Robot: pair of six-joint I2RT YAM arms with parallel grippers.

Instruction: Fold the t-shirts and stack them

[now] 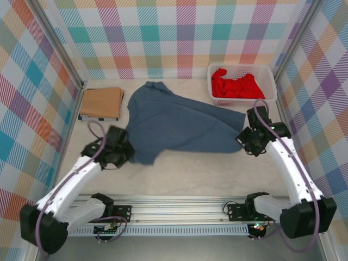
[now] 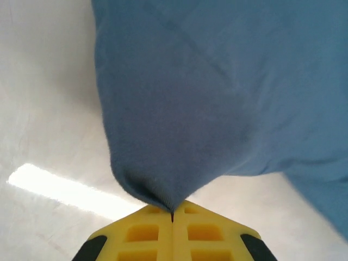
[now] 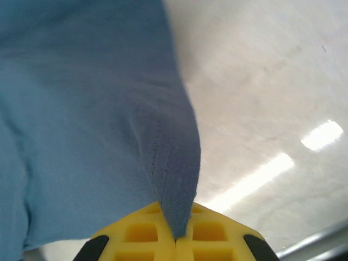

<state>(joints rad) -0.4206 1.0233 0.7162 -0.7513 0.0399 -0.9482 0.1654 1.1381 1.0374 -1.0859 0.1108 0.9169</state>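
Blue shirt (image 1: 179, 122) mid-table; tan shirt (image 1: 101, 102) far left; red shirt (image 1: 234, 86) in basket (image 1: 271, 81)

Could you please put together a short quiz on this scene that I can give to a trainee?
1. True or false: the left gripper and the right gripper are each shut on the blue shirt.
2. Where is the red shirt? A: draped over an arm. B: in the white basket. C: under the blue shirt.
3. Which shirt lies folded at the far left of the table?
Key: 1 true; 2 B; 3 the tan shirt.
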